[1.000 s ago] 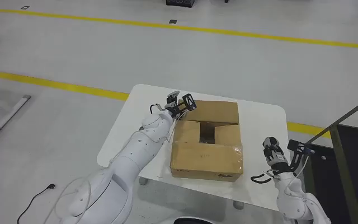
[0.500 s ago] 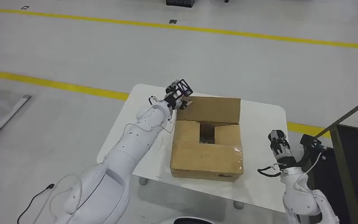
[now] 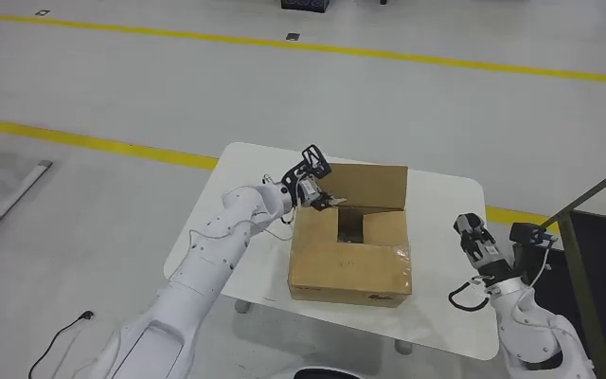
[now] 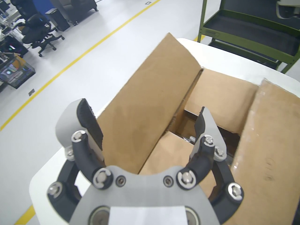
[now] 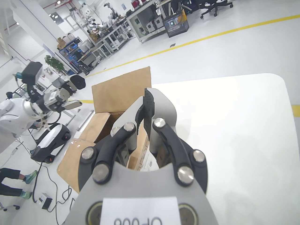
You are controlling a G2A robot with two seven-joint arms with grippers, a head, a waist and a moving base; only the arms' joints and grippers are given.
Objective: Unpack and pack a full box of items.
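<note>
Cardboard box (image 3: 346, 289) was noted at the middle of the white surface (image 3: 246, 218), far flap (image 3: 365, 187) stood upright, near flap (image 3: 350, 263) laid shut. Left pincer (image 4: 143, 115) was held apart at the upright flap's end, judged so that the flap could be pressed back. Inner flaps (image 4: 222, 94) were seen across most of the opening, barring reach; contents could not be made out. Right pincer (image 5: 146, 108) was seen pressed together, well apart from the box, near a green rack (image 4: 246, 24).
</note>
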